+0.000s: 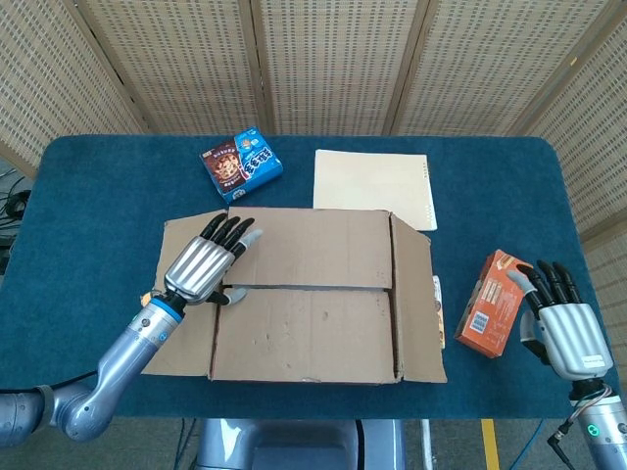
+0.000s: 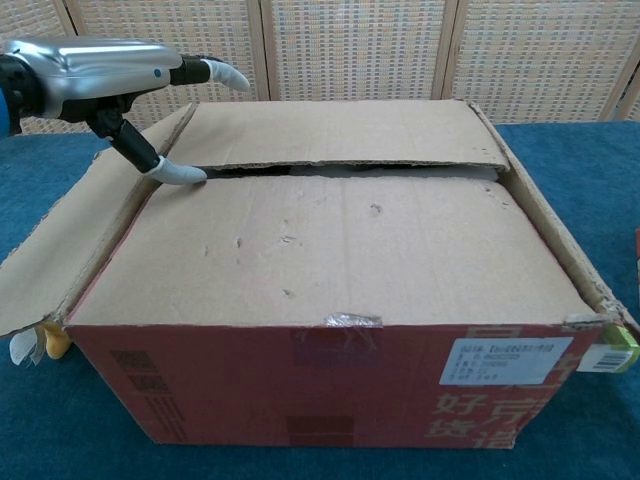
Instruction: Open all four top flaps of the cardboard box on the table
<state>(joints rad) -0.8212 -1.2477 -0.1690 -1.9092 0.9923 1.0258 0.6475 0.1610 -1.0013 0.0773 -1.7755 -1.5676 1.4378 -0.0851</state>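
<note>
Blue cloth table, perforated wall panels.

Brightness: even, bright, diffuse light in both views.
Shadows: soft and faint; a thin dark line lies in the seam between the flaps of the cardboard box.
Glare: mild sheen on the left hand.
Focus: head view sharp; chest view slightly soft toward 6 o'clock.

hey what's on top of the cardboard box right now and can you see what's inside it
The left hand hovers over the cardboard box, its thumb touching the seam between the two long flaps. Those flaps lie nearly closed, so the inside is hidden.
</note>
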